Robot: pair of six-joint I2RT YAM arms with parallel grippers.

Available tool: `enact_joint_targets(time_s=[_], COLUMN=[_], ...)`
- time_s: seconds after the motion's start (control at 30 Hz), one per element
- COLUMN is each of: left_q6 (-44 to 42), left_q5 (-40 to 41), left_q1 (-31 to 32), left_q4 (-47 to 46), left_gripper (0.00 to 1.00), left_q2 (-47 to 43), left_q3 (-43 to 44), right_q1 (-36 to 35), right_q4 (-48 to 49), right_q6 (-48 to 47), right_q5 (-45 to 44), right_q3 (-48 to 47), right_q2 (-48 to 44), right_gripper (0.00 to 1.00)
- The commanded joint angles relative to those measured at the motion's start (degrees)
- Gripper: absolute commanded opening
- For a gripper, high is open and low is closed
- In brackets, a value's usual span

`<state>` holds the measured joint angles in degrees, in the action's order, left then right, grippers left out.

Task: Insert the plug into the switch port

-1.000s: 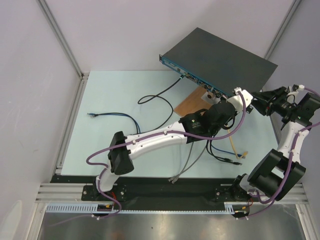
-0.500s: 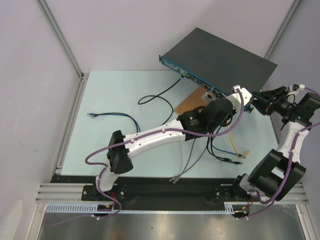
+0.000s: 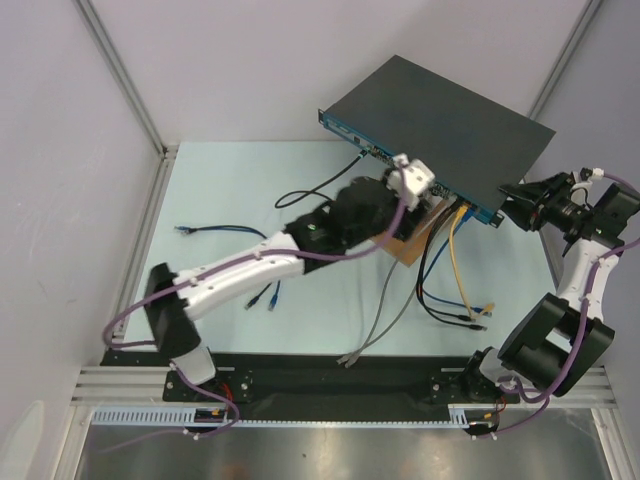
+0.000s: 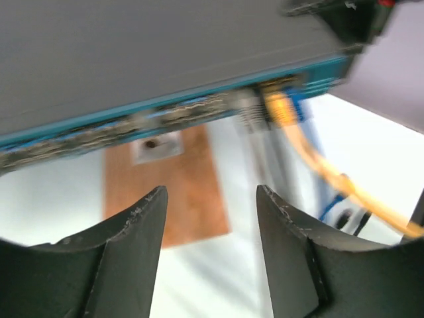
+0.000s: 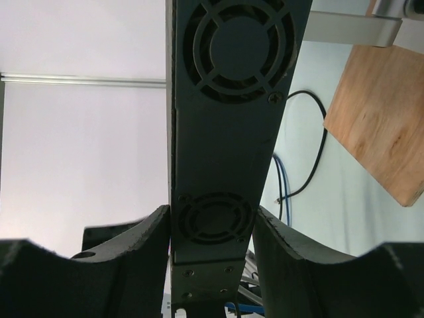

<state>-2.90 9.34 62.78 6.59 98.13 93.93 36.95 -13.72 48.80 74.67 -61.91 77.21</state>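
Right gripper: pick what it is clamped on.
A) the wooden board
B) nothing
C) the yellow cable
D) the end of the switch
D: in the right wrist view the right gripper has its fingers pressed against both sides of the switch at its fan-vented end.

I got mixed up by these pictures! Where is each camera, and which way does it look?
Top external: high above, behind the arms, looking down at the table; both arms show.
Left wrist: on the left arm, facing the switch from its blue front; the left gripper shows.
Right wrist: on the right arm, facing the switch's fan end, which the right gripper clamps.
All share switch and wooden board.
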Motion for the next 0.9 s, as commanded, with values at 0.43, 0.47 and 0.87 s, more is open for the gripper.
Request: enact_joint_targets(time_s=[0.43, 0.47, 0.87], left_q6=[1.51, 0.88, -17.10], left_q5=[-17.15, -20.82, -32.69], left_q1=[-29.63, -31.82, -47.76], left_q4=[16.17, 16.43, 26.79], left_gripper=[0.72, 0.76, 0.66], left_q2=[-21.48, -22.01, -18.50], left_q3=[-17.37, -18.51, -29.23], right_q1=[-6.72, -5.84, 0.75], right_q4=[-17.97, -20.01, -31.72], right_q6=[-19.69, -21.70, -31.83], right_q5=[-6.29, -6.64, -9.55], right_q3=[-7.42, -10.57, -25.88], right_q2=[1.00, 1.53, 5.06], right_gripper=[0.41, 0.56, 1.00])
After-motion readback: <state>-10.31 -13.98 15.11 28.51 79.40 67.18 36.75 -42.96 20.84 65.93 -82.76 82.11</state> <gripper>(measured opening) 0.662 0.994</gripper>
